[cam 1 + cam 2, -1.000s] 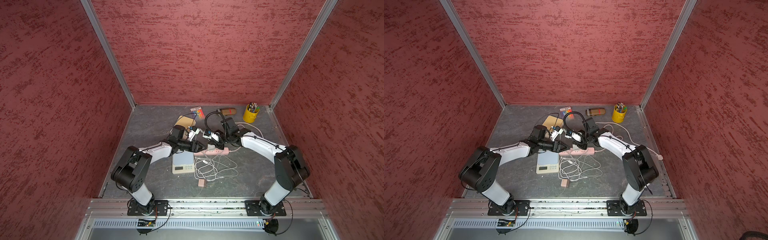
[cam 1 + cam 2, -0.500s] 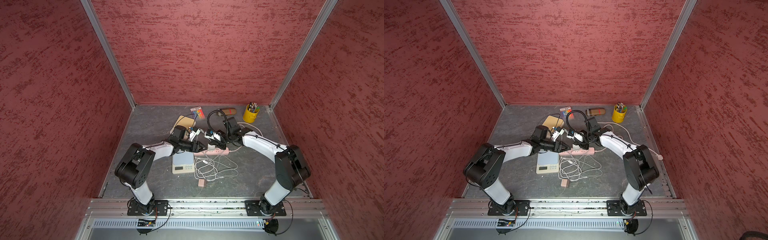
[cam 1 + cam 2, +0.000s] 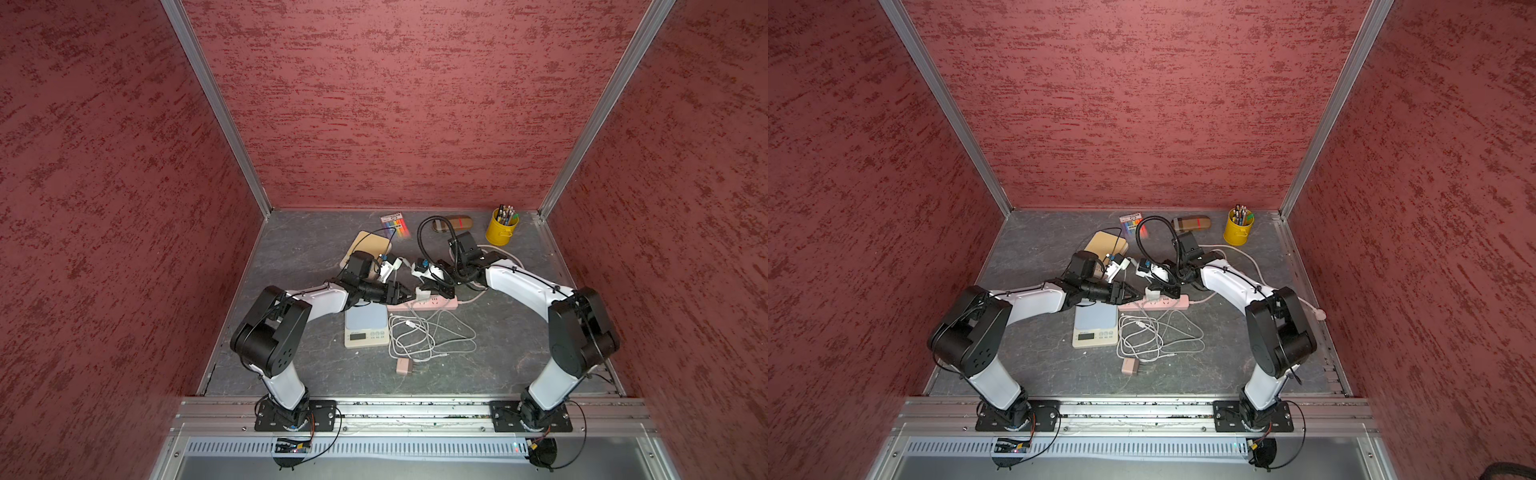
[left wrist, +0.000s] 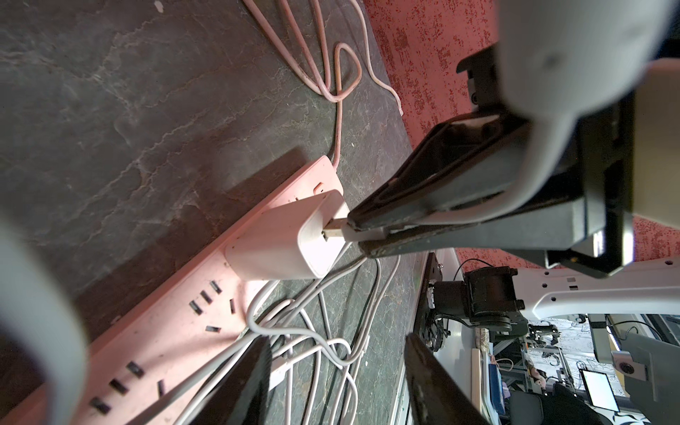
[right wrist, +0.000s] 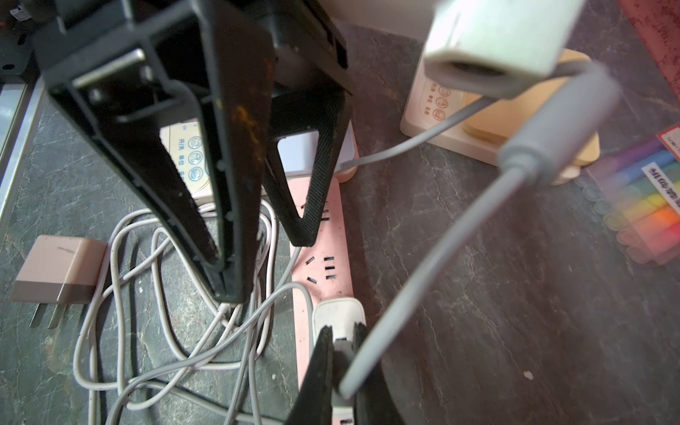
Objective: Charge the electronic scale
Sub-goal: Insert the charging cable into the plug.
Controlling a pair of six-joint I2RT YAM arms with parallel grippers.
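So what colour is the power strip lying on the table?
Pale pink. The power strip shows best in the left wrist view, close up.

Electronic scale (image 3: 365, 322) lies centrally, with power strip (image 3: 440, 305) to its right, slightly further back. Charger (image 4: 279, 243) sits in the strip, USB plug (image 4: 358, 232) at its port. Cable tangle (image 3: 415, 338) lies right of the scale, loose adapter (image 3: 402, 366) in front of the tangle. Pencil cup (image 3: 500, 232) stands rear right.

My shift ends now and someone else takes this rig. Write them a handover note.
Right hand: shut on the USB plug.
Left hand: open, empty, hovering by the pink power strip.
Done: white adapter sits in the strip; plug tip at its port, metal showing.
Scale lies beside the strip.
To do: push the plug home; check the scale's own connection, not clear here.
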